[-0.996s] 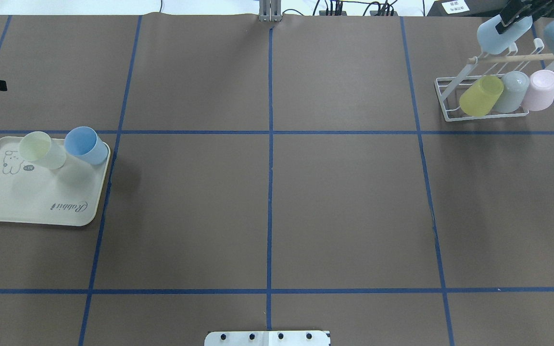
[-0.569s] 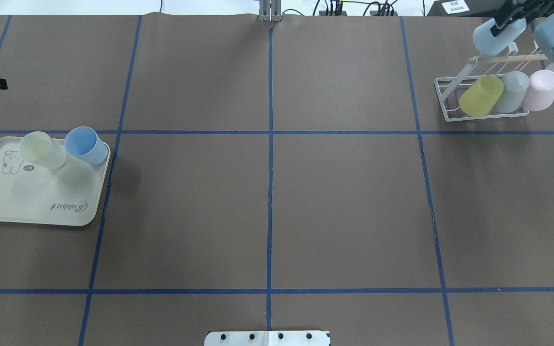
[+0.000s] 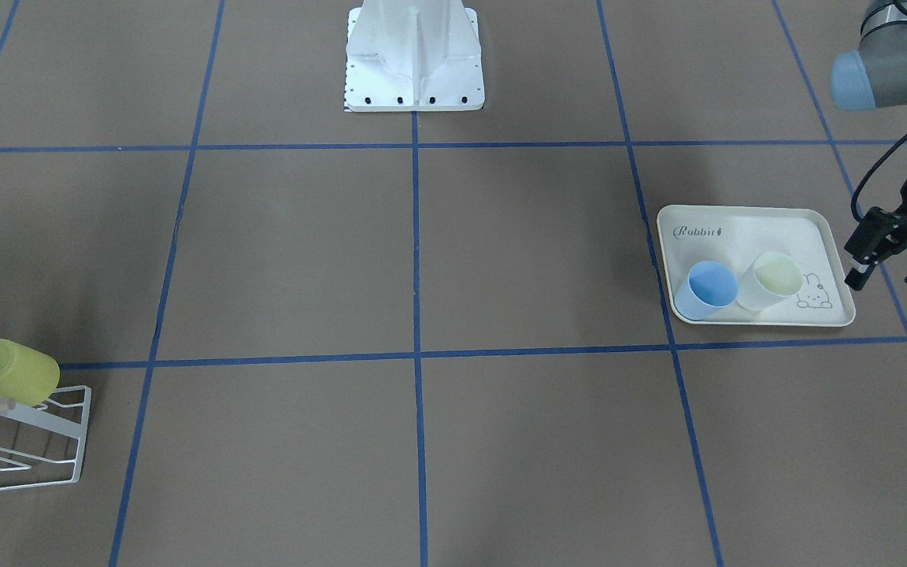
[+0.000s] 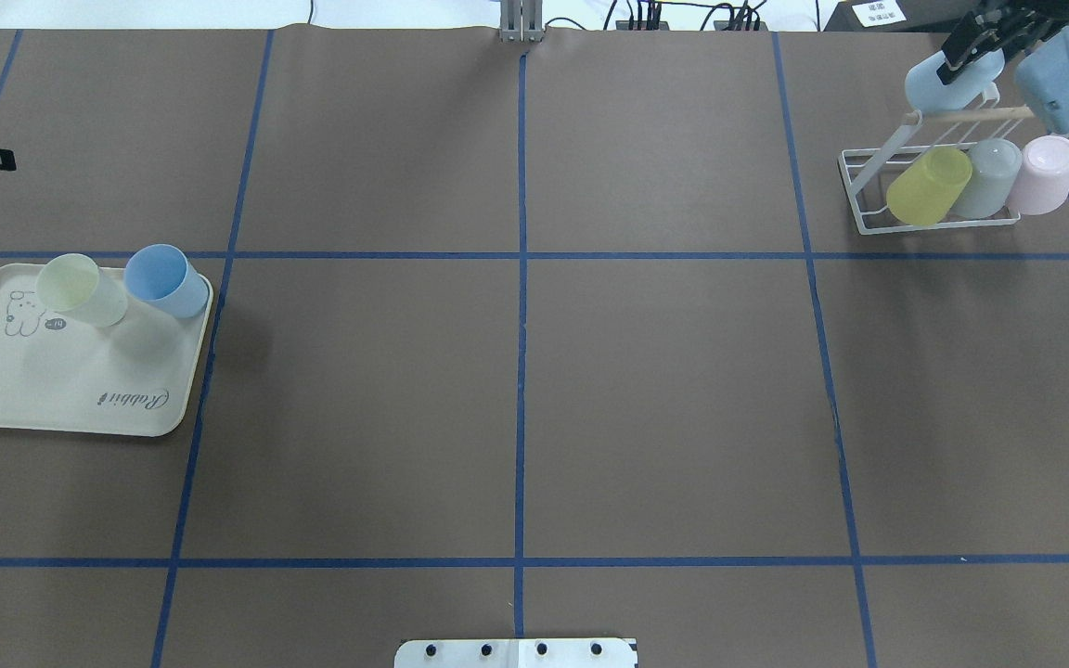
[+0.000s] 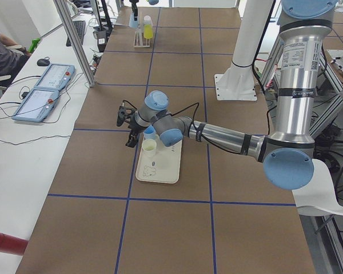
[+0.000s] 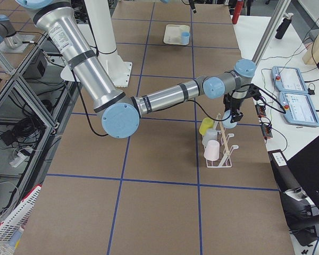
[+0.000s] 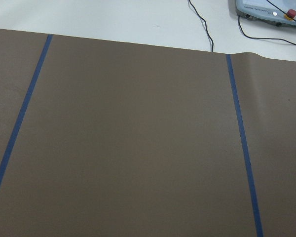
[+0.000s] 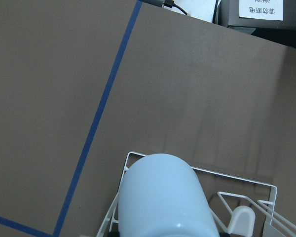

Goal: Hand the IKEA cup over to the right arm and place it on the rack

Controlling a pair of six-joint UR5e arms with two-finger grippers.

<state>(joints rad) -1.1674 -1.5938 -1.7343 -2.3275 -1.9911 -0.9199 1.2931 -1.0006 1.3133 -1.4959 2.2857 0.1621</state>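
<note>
Spanning the views, a brown table (image 4: 664, 390) marked off by blue tape lines (image 4: 521, 371) is seen. A cream rabbit-print tray (image 4: 61, 399) is laid at the robot's left end. On its far edge a blue cup (image 4: 166, 278) and a pale yellow cup (image 4: 80, 289) are stood mouth up, just beside each other.

At the far right corner a white wire rack (image 4: 849, 193) is set, with a light wooden dowel (image 4: 971, 114) carried across its top. Three cups are hung slanted on its front prongs, bottoms upward: a yellow cup (image 4: 932, 184), a grey cup (image 4: 989, 176) and a pink cup (image 4: 1043, 173), side by side.

A pale blue cup (image 4: 952, 79) is gripped by the right gripper (image 4: 961, 51), whose jaws are closed on its wall. The cup is held tilted, bottom up, over the rack's back row beside the dowel. In the right wrist view it is seen directly above the rack's corner. Whether a prong is touched cannot be told.

The left gripper (image 3: 890, 272) is held high just beside the tray's outer edge, off the tray. Its fingers are spread apart and nothing is held between them.
</note>
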